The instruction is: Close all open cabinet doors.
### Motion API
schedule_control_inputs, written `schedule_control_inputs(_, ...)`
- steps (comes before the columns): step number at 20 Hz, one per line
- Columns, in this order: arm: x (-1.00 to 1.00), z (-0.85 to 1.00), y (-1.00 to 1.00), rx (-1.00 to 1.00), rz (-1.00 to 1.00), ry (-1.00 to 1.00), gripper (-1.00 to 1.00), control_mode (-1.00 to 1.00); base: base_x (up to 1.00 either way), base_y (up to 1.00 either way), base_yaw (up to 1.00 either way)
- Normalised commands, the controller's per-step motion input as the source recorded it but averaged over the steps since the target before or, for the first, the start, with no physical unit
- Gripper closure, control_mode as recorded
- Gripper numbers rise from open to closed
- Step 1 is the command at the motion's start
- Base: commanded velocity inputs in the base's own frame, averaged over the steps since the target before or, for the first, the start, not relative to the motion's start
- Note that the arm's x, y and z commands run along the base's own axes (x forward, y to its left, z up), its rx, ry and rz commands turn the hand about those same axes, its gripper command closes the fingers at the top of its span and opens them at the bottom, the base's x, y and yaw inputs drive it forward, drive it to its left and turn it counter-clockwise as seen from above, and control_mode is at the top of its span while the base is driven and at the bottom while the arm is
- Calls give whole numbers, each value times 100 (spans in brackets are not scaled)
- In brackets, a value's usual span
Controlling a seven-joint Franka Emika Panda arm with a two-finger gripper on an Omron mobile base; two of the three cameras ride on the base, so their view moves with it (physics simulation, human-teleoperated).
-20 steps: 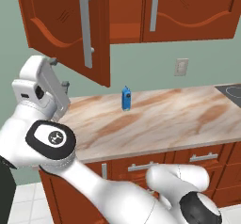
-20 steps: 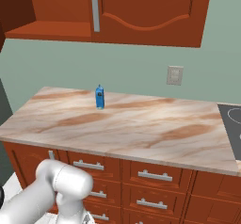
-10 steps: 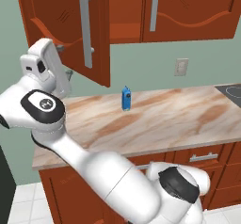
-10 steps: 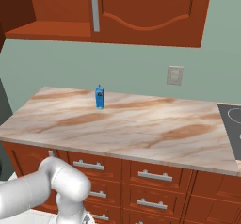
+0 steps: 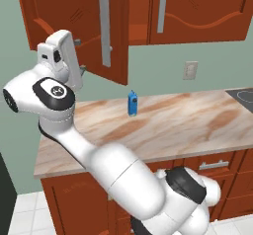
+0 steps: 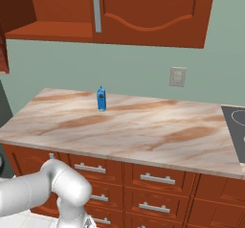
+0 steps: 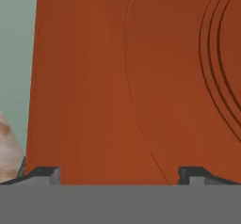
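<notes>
One reddish-brown cabinet door point(image 5: 74, 26) stands swung open at the upper left, its silver bar handle point(image 5: 105, 21) facing me. In the hand view this door point(image 7: 132, 77) is very close in front of my gripper point(image 7: 120, 177), whose fingertips point(image 7: 47, 173) stand wide apart with nothing between them. In the left base view my gripper point(image 5: 80, 70) is open at the door's lower left part. The neighbouring door point(image 5: 197, 12) is shut. From the right, the open cabinet's shelf point(image 6: 48, 30) shows beside the shut door point(image 6: 153, 11).
A small blue bottle point(image 5: 132, 103) point(image 6: 101, 98) stands on the marble counter point(image 6: 143, 131) below the cabinets. A wall outlet point(image 6: 177, 76) is behind it, a stovetop point(image 6: 235, 126) lies at the right end, and drawer fronts point(image 6: 153, 179) run beneath.
My hand has risen and moved right, closer to the open door's face. The door's handle sits slightly further right in the left base view than before.
</notes>
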Motion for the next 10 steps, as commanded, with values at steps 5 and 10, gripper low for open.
schedule_control_inputs(5,48,0,-61,8,0,0,-100,-100,0,0,0)
schedule_control_inputs(10,57,0,-69,9,1,0,-100,-100,0,0,0)
